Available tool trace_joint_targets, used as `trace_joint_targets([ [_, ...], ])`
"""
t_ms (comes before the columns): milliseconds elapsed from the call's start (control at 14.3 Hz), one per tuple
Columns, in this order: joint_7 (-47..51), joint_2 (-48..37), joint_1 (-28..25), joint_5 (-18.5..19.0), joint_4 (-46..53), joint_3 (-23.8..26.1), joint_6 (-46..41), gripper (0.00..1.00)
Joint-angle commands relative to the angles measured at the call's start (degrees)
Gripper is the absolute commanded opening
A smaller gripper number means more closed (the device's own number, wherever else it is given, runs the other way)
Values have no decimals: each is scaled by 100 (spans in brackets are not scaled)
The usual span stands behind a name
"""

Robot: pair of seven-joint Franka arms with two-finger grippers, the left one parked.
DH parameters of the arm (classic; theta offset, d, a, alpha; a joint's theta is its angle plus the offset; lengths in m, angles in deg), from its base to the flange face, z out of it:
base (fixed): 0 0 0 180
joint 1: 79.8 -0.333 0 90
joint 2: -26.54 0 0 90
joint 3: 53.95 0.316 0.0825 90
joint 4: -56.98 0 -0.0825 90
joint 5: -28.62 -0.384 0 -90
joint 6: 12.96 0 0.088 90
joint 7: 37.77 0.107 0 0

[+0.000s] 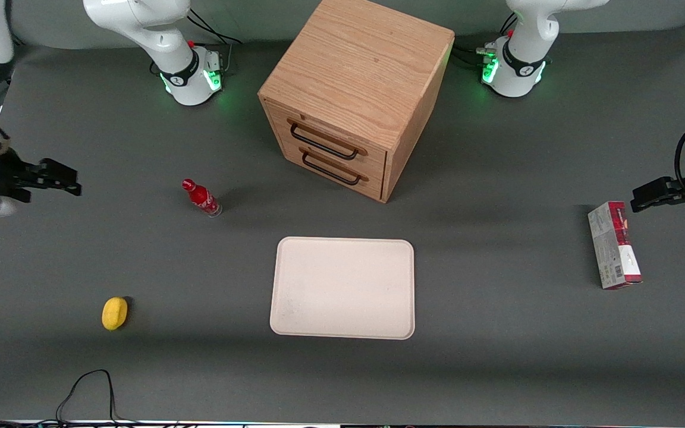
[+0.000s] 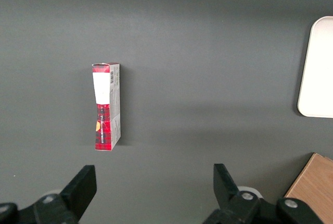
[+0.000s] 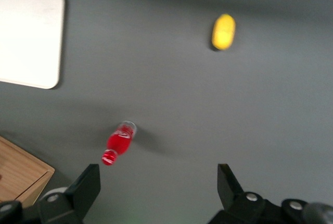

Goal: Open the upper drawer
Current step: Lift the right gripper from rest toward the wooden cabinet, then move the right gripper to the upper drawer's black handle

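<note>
Light oak, the upper drawer [image 1: 326, 138] sits shut in the cabinet [image 1: 357, 89] at the table's [image 1: 497, 368] edge farthest from the front camera. The gripper [image 1: 66, 181] hangs empty, jaws wide apart, at the working arm's end. The front and parked wrist views show the red box's [image 2: 106, 107] barcode panel; no writing is legible.

On my screens: a dark grey table [image 1: 497, 356] carries the light oak cabinet [image 1: 357, 65], its upper drawer [image 1: 324, 138] crossed by a thin black handle [image 1: 323, 141]. I see a red bottle [image 1: 201, 198], a yellow lemon-like object [image 1: 115, 313], a cream tray [image 1: 342, 288], a red-plaid, grey and white carton [image 1: 613, 245], and my black hand [image 1: 57, 177].
</note>
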Motion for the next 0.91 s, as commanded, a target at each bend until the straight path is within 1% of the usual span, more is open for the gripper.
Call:
trace_joint_targets([
  [0, -52, 570, -631, 27, 731, -16, -104, 100],
  [280, -105, 958, -1484, -43, 1066, 37, -96, 100],
  [490, -122, 1125, -2326, -43, 1076, 37, -69, 100],
  [631, -131, 1169, -2741, -52, 1067, 45, -60, 100],
  [771, -140, 1196, -3110, -174, 1058, 45, -60, 100],
  [841, -140, 1196, -3242, -314, 1032, 45, -60, 100],
])
